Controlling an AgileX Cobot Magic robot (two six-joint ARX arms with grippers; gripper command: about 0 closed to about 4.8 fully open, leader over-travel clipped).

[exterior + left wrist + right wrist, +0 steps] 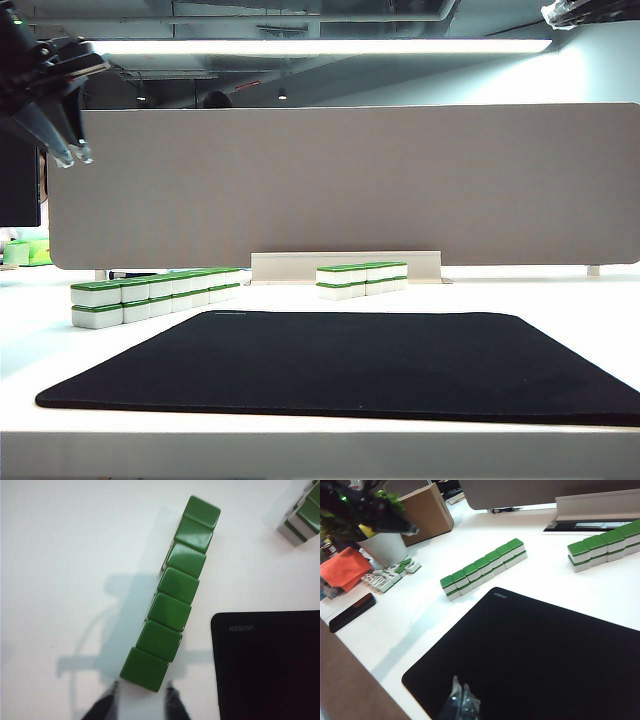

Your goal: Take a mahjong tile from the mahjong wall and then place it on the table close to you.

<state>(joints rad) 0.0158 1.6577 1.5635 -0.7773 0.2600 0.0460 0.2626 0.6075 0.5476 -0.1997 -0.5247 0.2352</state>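
Left gripper (141, 700) hung above the near end of the mahjong wall (172, 597), fingers apart, holding nothing, wall on the white table (55, 555) beside the black mat (270, 665), right gripper (460, 705) over the mat, opening unclear

A wide grey partition panel (350, 185) stands along the far edge of the white worktop (560, 300), with a low pale rail (345, 266) at its foot. Above the panel, a long bright light strip (320, 46) runs under a dark ceiling crossed by ducts and pipes. Off to one side of the worktop, the right wrist view shows a brown cardboard box (426, 511), a white pot with a green plant (382, 545), an orange cloth (344, 569) and a flat dark case (351, 611).
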